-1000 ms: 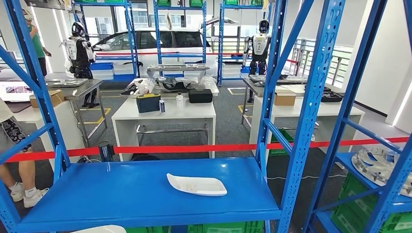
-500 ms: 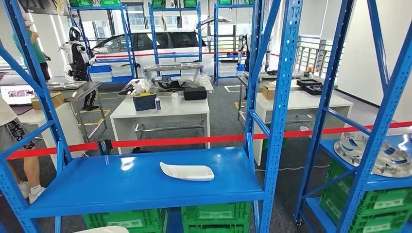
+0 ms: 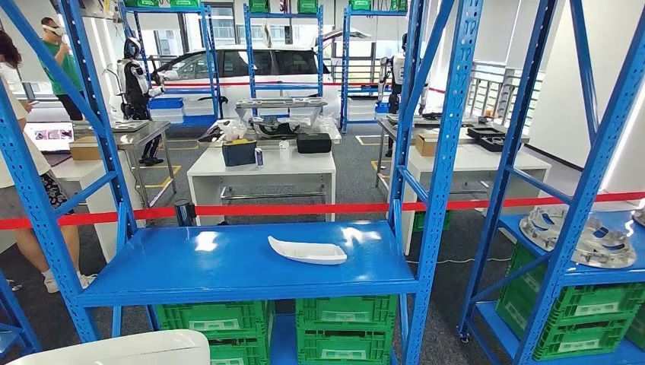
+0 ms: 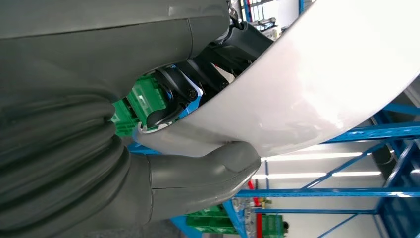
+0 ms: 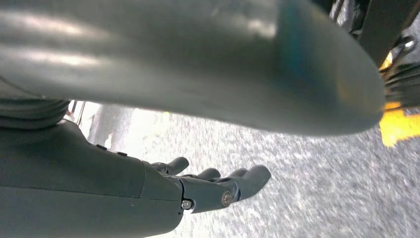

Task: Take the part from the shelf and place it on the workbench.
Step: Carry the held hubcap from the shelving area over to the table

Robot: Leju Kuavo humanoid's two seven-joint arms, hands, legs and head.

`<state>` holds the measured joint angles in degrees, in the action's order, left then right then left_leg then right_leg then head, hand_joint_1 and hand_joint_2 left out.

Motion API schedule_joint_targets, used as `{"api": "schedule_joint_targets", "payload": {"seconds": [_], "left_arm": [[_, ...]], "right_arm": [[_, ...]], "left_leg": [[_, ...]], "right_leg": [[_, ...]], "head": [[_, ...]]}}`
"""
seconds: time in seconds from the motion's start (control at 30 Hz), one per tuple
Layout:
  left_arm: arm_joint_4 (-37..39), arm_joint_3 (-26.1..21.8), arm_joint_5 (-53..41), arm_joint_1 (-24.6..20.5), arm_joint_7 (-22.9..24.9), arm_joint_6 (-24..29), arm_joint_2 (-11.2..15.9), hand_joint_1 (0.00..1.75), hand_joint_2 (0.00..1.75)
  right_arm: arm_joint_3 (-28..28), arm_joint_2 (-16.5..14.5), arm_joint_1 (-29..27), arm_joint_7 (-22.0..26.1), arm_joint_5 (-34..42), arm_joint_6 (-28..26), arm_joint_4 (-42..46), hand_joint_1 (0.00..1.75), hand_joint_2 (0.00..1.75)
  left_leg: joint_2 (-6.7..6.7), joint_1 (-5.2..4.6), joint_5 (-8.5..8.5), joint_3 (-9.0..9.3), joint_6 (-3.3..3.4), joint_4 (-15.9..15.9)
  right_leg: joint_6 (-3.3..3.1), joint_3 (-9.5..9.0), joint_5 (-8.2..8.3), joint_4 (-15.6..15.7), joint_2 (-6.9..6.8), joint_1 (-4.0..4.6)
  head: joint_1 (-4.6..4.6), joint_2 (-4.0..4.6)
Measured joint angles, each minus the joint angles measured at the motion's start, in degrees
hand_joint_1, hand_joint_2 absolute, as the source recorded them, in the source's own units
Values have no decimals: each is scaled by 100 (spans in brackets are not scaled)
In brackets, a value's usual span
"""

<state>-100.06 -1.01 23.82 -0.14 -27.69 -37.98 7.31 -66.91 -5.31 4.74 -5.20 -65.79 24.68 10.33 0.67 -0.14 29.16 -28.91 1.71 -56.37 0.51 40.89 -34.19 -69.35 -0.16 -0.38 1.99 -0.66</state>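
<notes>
A white curved part [image 3: 122, 350] shows at the bottom left edge of the head view. In the left wrist view my left hand [image 4: 89, 129] grips this white part [image 4: 322, 84], the thumb [image 4: 203, 171] pressed under its rim and dark fingers on its other side. A second white part [image 3: 308, 250] lies flat on the blue shelf [image 3: 190, 266] ahead of me, near the middle. My right hand [image 5: 208, 188] hangs over the grey floor with fingers loosely apart and nothing in it.
Blue uprights [image 3: 445, 182] frame the shelf. Green crates [image 3: 346, 319] sit below it. A red tape [image 3: 304, 208] runs behind, with white tables [image 3: 262, 163] beyond. A person [image 3: 19, 190] stands at the left. Metal parts [image 3: 586, 239] lie on the right shelf.
The whole picture has shifted: the camera moved back from the shelf, which now looks farther off with green crates below. More of the held white part shows at the bottom left.
</notes>
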Motion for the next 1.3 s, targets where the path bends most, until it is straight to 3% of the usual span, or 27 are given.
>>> {"api": "schedule_joint_targets", "payload": {"seconds": [0.13,0.2,0.27,0.3,0.4,0.43,0.47,0.5,0.57,0.6,0.63,0.7,0.73,0.77,0.83,0.87,0.9,0.93,0.97,1.0,1.07,1.1,1.13,1.2,1.23,1.27,1.3], "left_arm": [[12,3,1,-9,-2,-1,-3,175,175],[55,14,0,-36,-7,-8,-10,175,175],[118,25,-1,-79,-11,-21,-17,175,175],[147,27,-2,-108,-14,-26,-19,175,175],[204,31,2,-225,-33,-34,-22,175,175],[217,32,5,-249,-40,-34,-23,175,175],[228,33,8,-255,-43,-34,-22,175,175],[237,33,16,-261,-46,-34,-21,175,175],[254,33,50,-271,-46,-33,-16,175,175],[265,33,74,-275,-43,-33,-13,175,175],[279,33,95,-276,-37,-33,-10,175,175],[303,33,119,-278,-28,-33,-8,175,175],[309,33,122,-282,-27,-33,-8,175,175],[312,34,123,-291,-26,-33,-8,175,175],[313,36,124,-313,-28,-33,-8,175,175],[313,37,125,-319,-28,-34,-6,175,175],[316,38,125,-319,-28,-34,-4,175,175],[320,38,125,-320,-27,-34,-3,175,175],[322,38,125,-323,-27,-35,-1,175,175],[325,38,125,-327,-27,-35,-1,175,175],[332,38,127,-332,-27,-34,-1,175,175],[338,38,130,-332,-27,-33,-1,175,175],[345,38,134,-331,-28,-31,-1,175,175],[355,39,143,-323,-37,-17,-1,175,175],[355,39,146,-316,-42,-8,-1,175,175],[346,39,150,-303,-48,1,-1,175,175],[332,38,153,-291,-54,7,0,175,175]], "right_arm": [[-4,-1,2,0,1,4,1,0,0],[-20,-2,8,0,10,7,1,0,0],[-40,-3,15,0,26,6,1,0,0],[-49,-3,20,-7,34,6,1,0,0],[-78,-13,43,-64,49,5,1,0,0],[-86,-21,49,-78,53,5,1,0,0],[-87,-27,50,-83,57,4,1,0,0],[-89,-33,52,-86,64,3,1,0,0],[-94,-33,57,-97,87,1,1,0,0],[-99,-33,57,-108,99,1,1,0,0],[-109,-33,57,-120,109,1,1,0,0],[-136,-33,57,-144,120,1,1,0,0],[-151,-33,58,-151,122,2,1,0,0],[-164,-34,57,-153,126,2,1,0,0],[-180,-35,53,-150,133,2,1,0,0],[-184,-36,51,-149,135,2,1,0,0],[-186,-36,47,-150,136,2,1,0,0],[-188,-36,45,-154,136,2,1,0,0],[-190,-37,40,-158,136,2,1,0,0],[-191,-41,36,-159,137,15,1,0,0],[-192,-49,37,-155,144,55,1,0,0],[-193,-51,38,-144,149,77,1,0,0],[-196,-50,40,-127,155,87,1,0,0],[-206,-49,42,-75,165,91,1,0,0],[-213,-49,44,-48,168,91,1,0,0],[-219,-49,50,-20,170,90,1,0,0],[-222,-49,57,10,174,91,1,0,0]], "left_leg": [[1,-2,-16,-19,0,0],[6,-7,-84,-102,-3,-12],[14,-11,-206,-272,-16,-48],[16,-9,-287,-412,-37,-99],[28,3,-570,-752,-212,-233],[21,10,-571,-803,-269,-265],[5,18,-444,-851,-302,-348],[-13,28,-207,-917,-333,-532],[-31,40,375,-1039,-383,-1155],[-33,43,524,-1066,-399,-1483],[-34,45,518,-1047,-405,-1709],[-36,45,210,-786,-393,-1681],[-37,45,98,-515,-375,-1391],[-37,35,119,-147,-350,-928],[-39,2,335,399,-286,-127],[-39,-23,407,511,-247,80],[-37,-33,386,487,-201,113],[-25,-36,321,439,-151,108],[-13,-34,254,384,-97,111],[-1,-26,180,313,-50,116],[8,-28,36,134,-2,104],[10,-31,-39,32,3,90],[11,-33,-116,-76,0,70],[10,-29,-271,-324,-22,7],[6,-25,-340,-450,-42,-38],[3,-27,-394,-568,-67,-90],[3,-30,-440,-659,-98,-144]], "right_leg": [[2,12,-49,-84,1,0],[5,23,-66,-348,2,0],[5,-51,109,-585,2,0],[-6,-307,275,-367,3,0],[-151,-1241,298,963,10,37],[-211,-1295,264,1156,1,47],[-254,-1229,333,1168,-14,43],[-290,-1148,407,1178,-31,37],[-329,-973,550,1177,-49,47],[-332,-873,630,1173,-54,55],[-330,-765,713,1169,-58,62],[-311,-544,881,1157,-63,71],[-298,-447,963,1148,-63,73],[-278,-370,1037,1135,-60,80],[-228,-290,1178,1126,-58,84],[-194,-276,1245,1136,-58,77],[-158,-264,1308,1152,-58,67],[-123,-242,1306,1143,-49,48],[-88,-198,1187,1061,-37,38],[-61,-128,956,875,-25,32],[-24,43,334,208,-13,22],[-12,104,146,-160,-12,21],[-6,113,113,-438,-12,19],[-9,-107,400,-512,-12,16],[-18,-357,544,-275,-12,15],[-31,-684,555,108,-10,18],[-56,-1001,451,547,-3,27]], "head": [[-1,0],[-1,0],[-2,0],[-2,0],[-1,0],[1,1],[3,0],[7,1],[12,0],[14,0],[13,0],[13,0],[12,0],[13,0],[12,0],[10,0],[10,0],[10,1],[9,1],[9,1],[8,0],[8,0],[8,0],[7,0],[6,0],[5,0],[5,0]]}}
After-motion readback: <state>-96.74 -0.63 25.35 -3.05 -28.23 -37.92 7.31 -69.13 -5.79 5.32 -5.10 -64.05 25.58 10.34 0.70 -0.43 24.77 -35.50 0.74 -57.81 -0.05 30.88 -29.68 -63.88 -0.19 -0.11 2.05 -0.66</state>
